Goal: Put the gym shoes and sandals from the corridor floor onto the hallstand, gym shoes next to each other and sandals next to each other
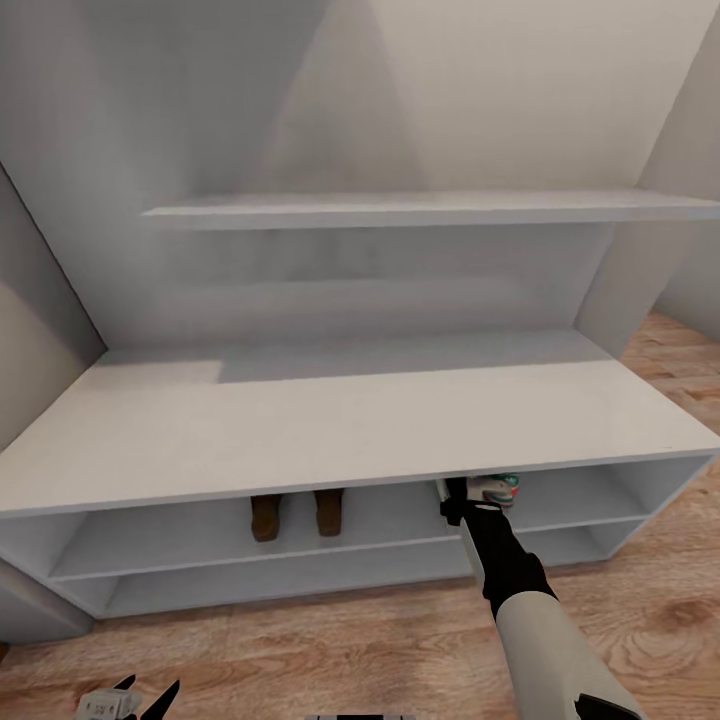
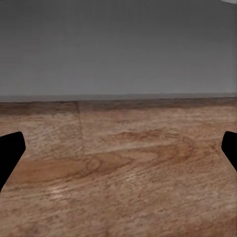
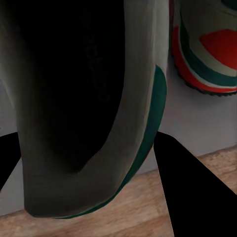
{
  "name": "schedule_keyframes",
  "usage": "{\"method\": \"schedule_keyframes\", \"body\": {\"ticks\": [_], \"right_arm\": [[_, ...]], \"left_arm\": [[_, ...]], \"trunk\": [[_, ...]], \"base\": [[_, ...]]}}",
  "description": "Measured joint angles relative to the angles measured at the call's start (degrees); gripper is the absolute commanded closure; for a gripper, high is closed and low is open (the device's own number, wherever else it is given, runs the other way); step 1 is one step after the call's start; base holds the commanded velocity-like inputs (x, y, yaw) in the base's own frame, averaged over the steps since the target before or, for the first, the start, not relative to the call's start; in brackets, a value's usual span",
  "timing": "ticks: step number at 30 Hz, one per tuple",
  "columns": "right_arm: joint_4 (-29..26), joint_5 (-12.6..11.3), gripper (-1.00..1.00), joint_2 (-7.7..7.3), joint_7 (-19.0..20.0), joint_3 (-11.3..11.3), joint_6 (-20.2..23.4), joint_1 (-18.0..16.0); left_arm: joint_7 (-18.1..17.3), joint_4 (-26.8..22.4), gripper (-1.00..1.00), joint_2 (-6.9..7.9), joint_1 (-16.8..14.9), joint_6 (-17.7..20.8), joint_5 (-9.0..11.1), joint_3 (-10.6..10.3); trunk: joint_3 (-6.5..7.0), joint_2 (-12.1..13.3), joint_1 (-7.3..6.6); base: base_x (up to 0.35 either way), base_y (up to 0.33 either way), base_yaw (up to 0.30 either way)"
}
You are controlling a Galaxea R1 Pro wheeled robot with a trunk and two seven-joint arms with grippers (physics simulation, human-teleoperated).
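Held shoe (image 3: 84, 108) clamped between right fingers (image 3: 185, 182), heel over front lip of rack (image 1: 330, 430) upper shelf; second shoe (image 3: 207, 54) already on that shelf, at 1 o'clock of held one, just beside. Sandals (image 1: 297, 513) side by side on same shelf, at 9 o'clock of right gripper (image 1: 455, 497). Judgement: push shoe deeper, level sole, keep parallel to mate, release only once fully over shelf. Sole contact probably unmade; view too close. Left gripper (image 2: 118, 153) fingers apart, empty, over floor (image 2: 123, 173).
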Motion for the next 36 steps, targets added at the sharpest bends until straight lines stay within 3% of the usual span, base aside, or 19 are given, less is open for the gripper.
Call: {"method": "schedule_keyframes", "body": {"ticks": [14, 15, 36], "right_arm": [[-0.03, 0.18, 1.00, 0.00, 0.00, 0.00, 0.01, 0.01], [-0.03, 0.16, -1.00, 0.00, 0.00, -0.02, 0.01, 0.01], [0.88, -0.14, -1.00, 0.00, 0.00, -0.05, 0.02, 0.04]], "left_arm": [[-0.07, 0.00, -1.00, 0.02, 0.02, 0.00, 0.02, -0.01], [-0.07, 0.00, -1.00, 0.02, 0.03, 0.00, 0.03, -0.01], [-0.07, -0.01, -1.00, 0.02, 0.01, 0.00, 0.07, 0.03]], "trunk": [[0.00, 0.00, 0.01], [0.00, 0.00, 0.01], [-0.01, 0.01, 0.02]], "base": [[0.031, 0.000, 0.000], [0.000, 0.000, 0.000], [0.000, 0.000, 0.000]]}}
